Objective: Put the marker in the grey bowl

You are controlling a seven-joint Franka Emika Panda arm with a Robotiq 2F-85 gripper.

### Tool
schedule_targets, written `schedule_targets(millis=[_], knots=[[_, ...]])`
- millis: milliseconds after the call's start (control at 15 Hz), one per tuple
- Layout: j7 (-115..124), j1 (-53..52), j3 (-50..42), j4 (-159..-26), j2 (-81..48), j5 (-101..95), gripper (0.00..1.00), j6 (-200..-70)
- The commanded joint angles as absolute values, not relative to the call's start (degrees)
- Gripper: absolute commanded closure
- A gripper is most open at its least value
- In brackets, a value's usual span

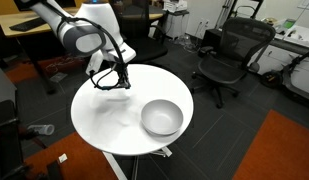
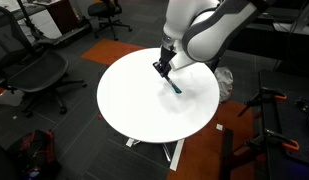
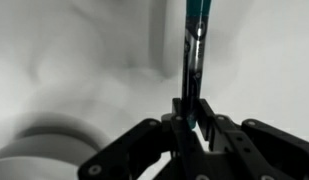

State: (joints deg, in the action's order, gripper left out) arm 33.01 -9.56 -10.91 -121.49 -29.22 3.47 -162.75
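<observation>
In the wrist view the gripper has its jaws drawn narrow around the dark end of the marker. The marker's teal shaft runs straight ahead, away from the fingers. In an exterior view the marker slants down from the gripper toward the round white table; whether its tip touches the top I cannot tell. Farther off, the grey bowl sits near the table's near right edge, well apart from the gripper over the middle. The carry likely runs across the tabletop.
</observation>
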Motion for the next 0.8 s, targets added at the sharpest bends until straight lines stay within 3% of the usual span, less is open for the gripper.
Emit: schedule_targets(millis=[0, 733], knots=[[35.0, -11.2, -14.8, -118.4, -26.9, 1.9, 0.95, -158.0], [40.4, -7.7, -19.8, -105.8, -30.1, -0.8, 0.95, -150.6]])
